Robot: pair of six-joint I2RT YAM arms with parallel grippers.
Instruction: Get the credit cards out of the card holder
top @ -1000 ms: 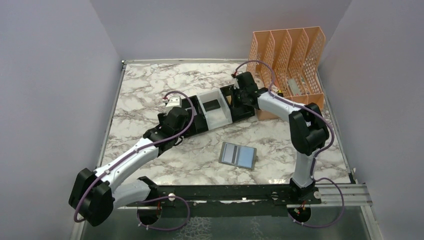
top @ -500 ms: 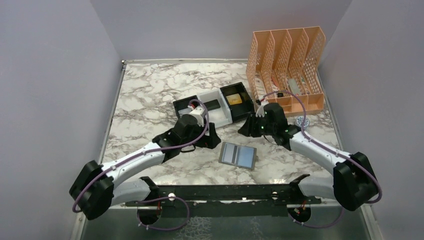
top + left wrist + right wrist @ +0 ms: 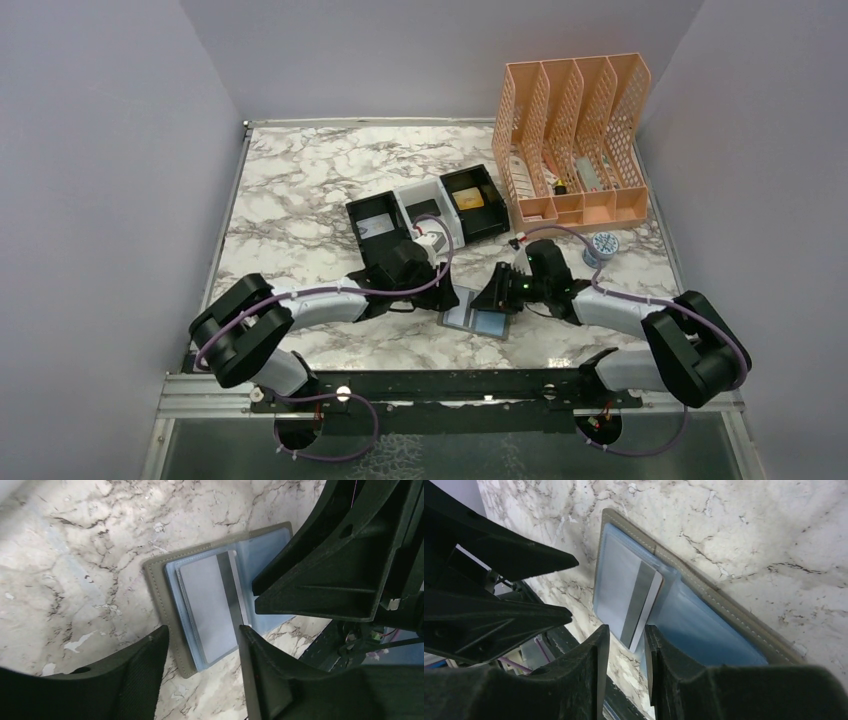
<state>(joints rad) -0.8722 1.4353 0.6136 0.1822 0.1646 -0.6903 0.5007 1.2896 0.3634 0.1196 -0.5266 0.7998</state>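
**Where My Two Sets of Jaws Meet**

Where the overhead camera looks down, my left gripper [image 3: 450,298] and right gripper [image 3: 488,300] face each other low over the small flat bifold card holder [image 3: 485,323]. It is grey-taupe outside and blue-grey inside, and it lies open on the marble-patterned table [image 3: 300,190].

From my left wrist, my jaws stand partly open and grip nothing. A silver-grey plastic credit card [image 3: 207,607] with a dark stripe lies on the holder panel just beyond my tips.

From my right wrist, my jaws show a narrow gap and clamp nothing. The credit card's end sits just ahead of them.
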